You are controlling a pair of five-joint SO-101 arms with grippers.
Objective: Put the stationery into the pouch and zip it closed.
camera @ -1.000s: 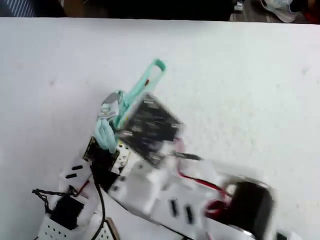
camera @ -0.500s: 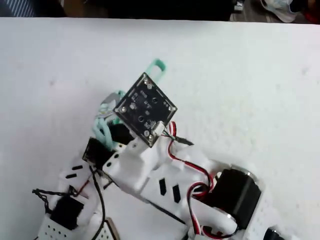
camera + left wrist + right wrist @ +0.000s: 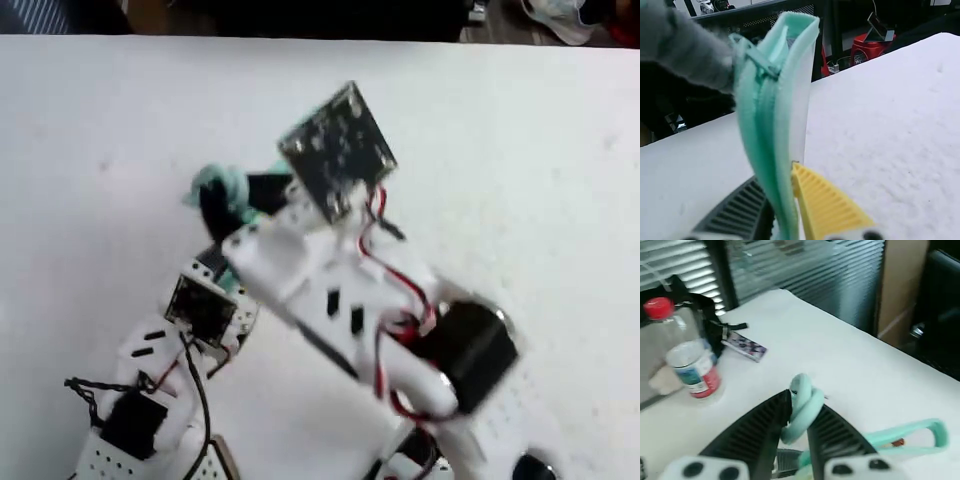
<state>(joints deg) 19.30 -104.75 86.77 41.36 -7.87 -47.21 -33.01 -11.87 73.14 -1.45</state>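
Right pincer (image 3: 799, 410) swung farther across table (image 3: 500, 120); pouch (image 3: 222, 187) now bunched up, mostly covered.

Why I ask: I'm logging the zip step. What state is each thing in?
pouch: clamped by both arms, zip open along the stretch that shows, slider near one end.
left fingers: shut on the pouch.
right fingers: shut on a mint part of the pouch.
bottle: upright, red cap on.
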